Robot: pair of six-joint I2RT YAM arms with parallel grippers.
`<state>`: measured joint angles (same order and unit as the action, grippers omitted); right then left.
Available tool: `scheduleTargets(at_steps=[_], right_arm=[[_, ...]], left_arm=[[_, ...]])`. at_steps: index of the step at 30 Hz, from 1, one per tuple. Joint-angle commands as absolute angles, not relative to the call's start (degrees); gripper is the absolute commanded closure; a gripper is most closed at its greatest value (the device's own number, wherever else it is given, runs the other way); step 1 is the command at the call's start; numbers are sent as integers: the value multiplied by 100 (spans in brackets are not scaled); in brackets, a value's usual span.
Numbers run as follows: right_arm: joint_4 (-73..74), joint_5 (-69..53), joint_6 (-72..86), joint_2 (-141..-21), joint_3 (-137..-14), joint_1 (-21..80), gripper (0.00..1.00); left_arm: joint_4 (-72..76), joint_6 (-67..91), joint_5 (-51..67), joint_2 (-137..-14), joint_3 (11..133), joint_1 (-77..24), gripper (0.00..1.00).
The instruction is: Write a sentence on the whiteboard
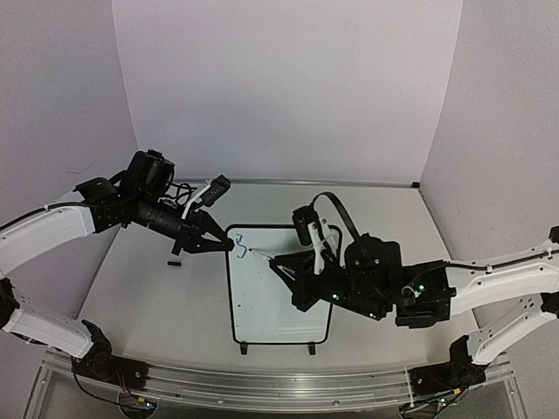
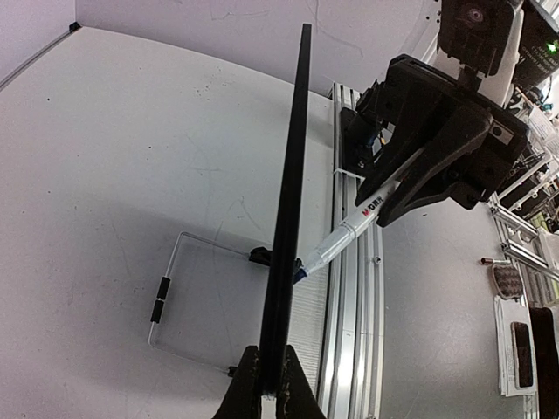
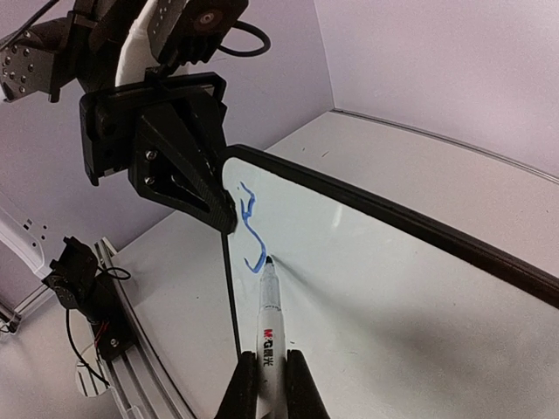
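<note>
The whiteboard (image 1: 279,301) stands in the middle of the table on two black feet and shows edge-on in the left wrist view (image 2: 293,175). My left gripper (image 1: 229,246) is shut on its top left corner, jaws pinching the black frame (image 2: 269,384). My right gripper (image 3: 271,380) is shut on a white marker (image 3: 269,323). The marker's blue tip touches the board face (image 3: 376,288). Of the sentence, only one blue S-shaped stroke (image 3: 249,227) shows near the top left corner, its lower end at the tip.
A bent wire stand with black sleeves (image 2: 166,297) lies on the table behind the board. An aluminium rail (image 1: 279,384) runs along the near edge. Pale walls close in the back and sides. Small items (image 2: 522,340) lie beyond the rail.
</note>
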<state>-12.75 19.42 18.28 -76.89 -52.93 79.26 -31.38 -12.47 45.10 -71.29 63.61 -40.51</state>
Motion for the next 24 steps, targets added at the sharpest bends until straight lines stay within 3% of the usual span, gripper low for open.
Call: scheduleTargets(at_steps=[1,24], right_arm=[[-1371,2188,1831,-7757,-5528,7901,100],[-1092,2069,2059,-7888,-5587,7902,100]], left_arm=[[-3178,-1334,4350,-7222,6337,-4062,100],[-3183,-1341,4351,-7235,6338,-4095,100]])
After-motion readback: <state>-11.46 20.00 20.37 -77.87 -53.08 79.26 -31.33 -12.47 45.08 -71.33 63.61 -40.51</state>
